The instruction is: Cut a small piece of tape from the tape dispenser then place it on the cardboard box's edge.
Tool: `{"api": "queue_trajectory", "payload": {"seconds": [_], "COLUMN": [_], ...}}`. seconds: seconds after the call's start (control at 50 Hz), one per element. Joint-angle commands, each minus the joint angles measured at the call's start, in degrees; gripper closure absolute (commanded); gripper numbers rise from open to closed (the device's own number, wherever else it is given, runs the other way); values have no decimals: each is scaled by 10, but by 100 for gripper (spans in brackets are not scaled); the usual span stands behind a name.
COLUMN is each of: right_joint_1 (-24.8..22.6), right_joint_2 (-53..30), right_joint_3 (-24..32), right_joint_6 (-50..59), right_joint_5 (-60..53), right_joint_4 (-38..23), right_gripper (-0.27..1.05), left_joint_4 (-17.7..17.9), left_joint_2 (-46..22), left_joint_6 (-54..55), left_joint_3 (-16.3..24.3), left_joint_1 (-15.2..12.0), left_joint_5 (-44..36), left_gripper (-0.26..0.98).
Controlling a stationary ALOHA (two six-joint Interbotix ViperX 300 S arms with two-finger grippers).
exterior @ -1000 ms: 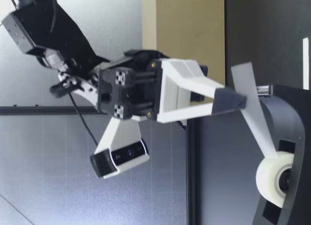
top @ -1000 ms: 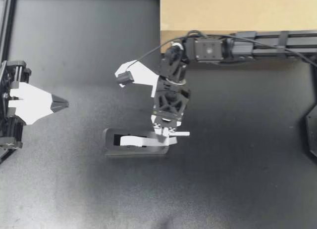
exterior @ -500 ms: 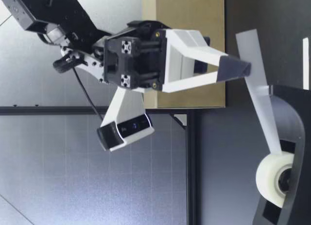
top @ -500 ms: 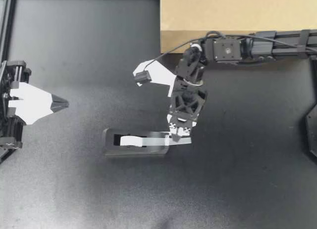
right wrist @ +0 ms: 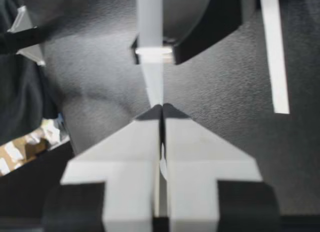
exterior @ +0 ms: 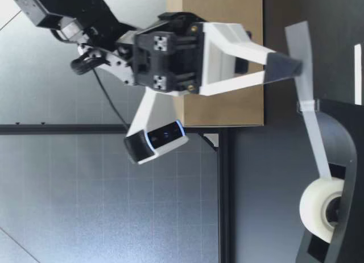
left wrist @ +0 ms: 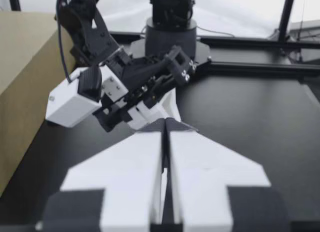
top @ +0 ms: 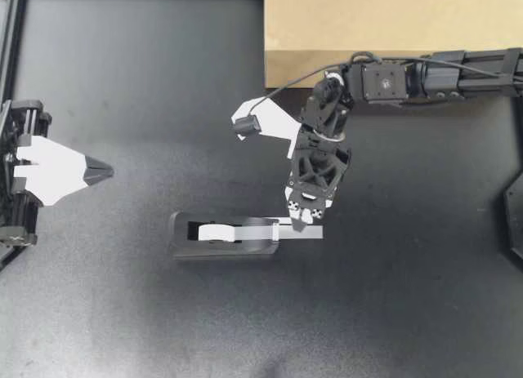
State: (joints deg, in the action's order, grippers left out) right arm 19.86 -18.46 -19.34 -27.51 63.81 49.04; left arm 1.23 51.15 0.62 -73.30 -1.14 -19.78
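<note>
Tape roll (top: 214, 232) in dispenser (top: 184, 247), strip (top: 260, 229) end clamped in R hand (top: 301, 224); L hand (top: 106, 173) together.

Left gripper (top: 108, 173), right gripper (top: 301, 223), both closed.

The cardboard box (top: 368, 19) runs past the top view's edge; we cannot record its full extent. The tape (top: 260, 226) has its end sticking out past the closed fingers of the right claw (top: 304, 223). In the low view the tape dispenser (exterior: 341, 240) is cut off. The left claw (top: 106, 172), in its wrist view, screens the right claw's fingertips.
</note>
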Motion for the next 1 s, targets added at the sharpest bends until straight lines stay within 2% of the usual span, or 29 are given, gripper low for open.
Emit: {"api": "queue_trajectory", "payload": {"seconds": [0.0,0.4,0.48,0.78,0.98], "right_joint_1": [4,-11,-11,-11,-20], "right_joint_2": [4,-14,1,83,163], "right_joint_3": [2,-12,-18,-40,-44], "right_joint_6": [-4,-9,-6,10,32], "right_joint_5": [-11,-75,-87,-115,-127], "right_joint_4": [1,-17,-25,-35,-83], "right_gripper": [90,90,90,90,90], "left_joint_4": [1,1,1,4,13], "left_joint_2": [-4,-31,-43,-92,-150], "left_joint_6": [0,0,0,2,2], "left_joint_3": [4,4,6,14,39], "left_joint_1": [-1,-1,-1,-1,-1], "left_joint_5": [-4,-5,-9,-43,-74], "left_gripper": [84,80,75,38,35]}}
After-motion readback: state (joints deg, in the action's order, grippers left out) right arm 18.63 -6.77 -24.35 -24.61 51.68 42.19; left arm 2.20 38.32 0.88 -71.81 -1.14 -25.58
